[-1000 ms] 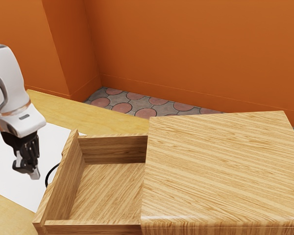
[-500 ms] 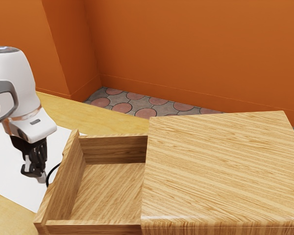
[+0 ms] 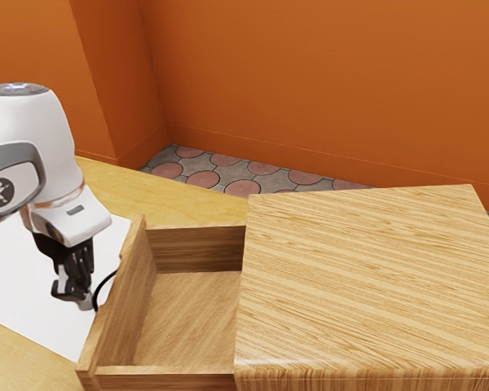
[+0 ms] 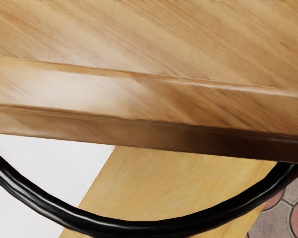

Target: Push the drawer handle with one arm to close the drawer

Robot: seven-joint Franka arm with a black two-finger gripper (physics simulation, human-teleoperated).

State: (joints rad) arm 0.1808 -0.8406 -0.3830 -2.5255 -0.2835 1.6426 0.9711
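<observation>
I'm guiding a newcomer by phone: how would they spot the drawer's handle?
From the big wooden cabinet, follow the open drawer toward the exterior view's left. On its outer front is the handle: a curved bar, black against pale wood.

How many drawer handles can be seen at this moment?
1. It is the curved black handle on the outer side of the pulled-out drawer's front panel. The cabinet may have others hidden from these angles.

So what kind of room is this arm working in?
Hard to say exactly; perhaps a simulated room in a home: plain orange walls, a floor of round pinkish tiles set in grey, and a striped-grain wooden drawer cabinet.
</observation>
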